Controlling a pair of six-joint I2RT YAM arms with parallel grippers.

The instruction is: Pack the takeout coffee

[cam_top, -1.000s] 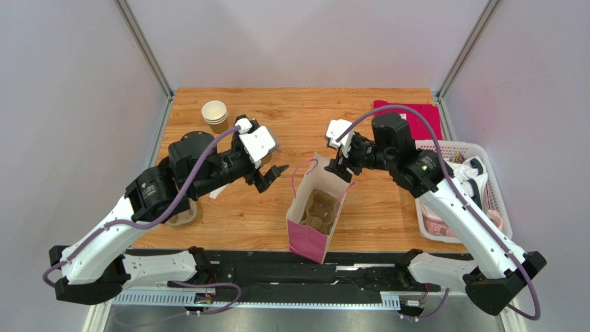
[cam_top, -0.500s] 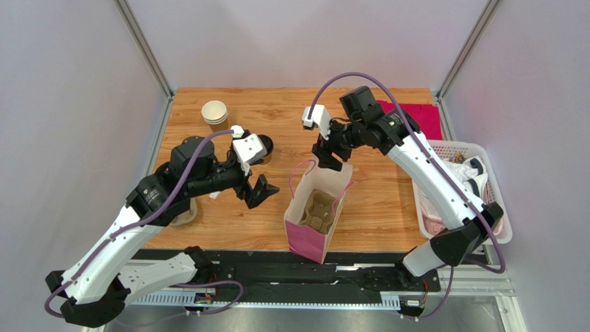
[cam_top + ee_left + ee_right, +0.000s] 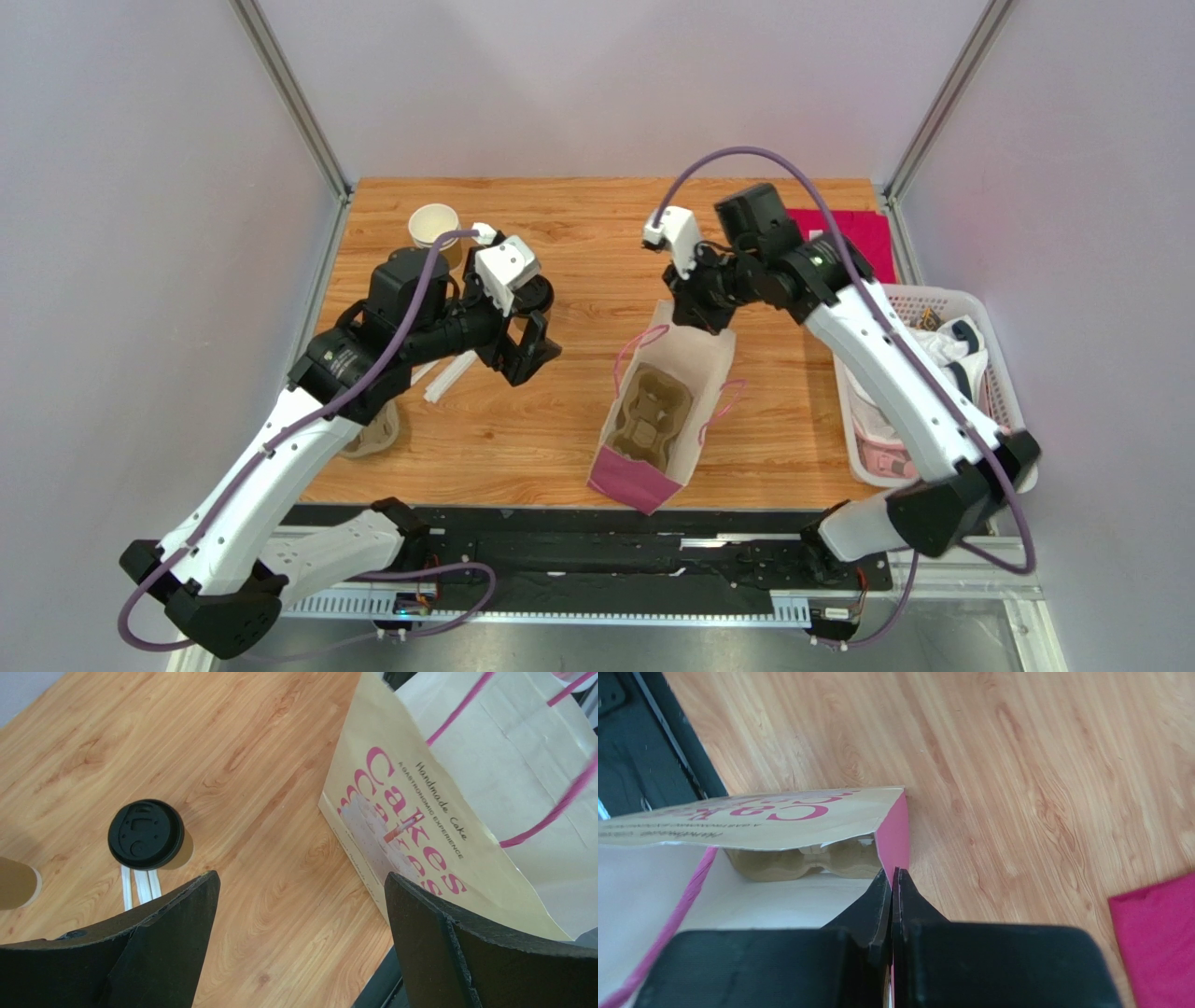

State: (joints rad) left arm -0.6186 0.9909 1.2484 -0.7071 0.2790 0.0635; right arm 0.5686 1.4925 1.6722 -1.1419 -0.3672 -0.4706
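The takeout coffee (image 3: 146,834), a brown paper cup under a black lid, stands on the wood at the left of the left wrist view. My left gripper (image 3: 300,878) hangs open above bare table between that cup and the cream paper bag (image 3: 449,805); from the top camera this gripper (image 3: 530,350) covers the cup. My right gripper (image 3: 894,871) is shut on the pink side edge of the bag's rim (image 3: 896,829). Seen from above, the bag (image 3: 673,406) leans with its mouth open, and the grey pulp carrier (image 3: 645,420) sits inside it.
A stack of paper cups (image 3: 435,224) stands at the back left. White sticks (image 3: 137,885) lie beside the coffee. A magenta cloth (image 3: 849,231) lies at the back right, and a white basket (image 3: 982,301) with items sits at the right edge.
My right gripper has shut on the bag's rim, and the bag has shifted right and tilted. The left arm has moved down toward the coffee, still open.
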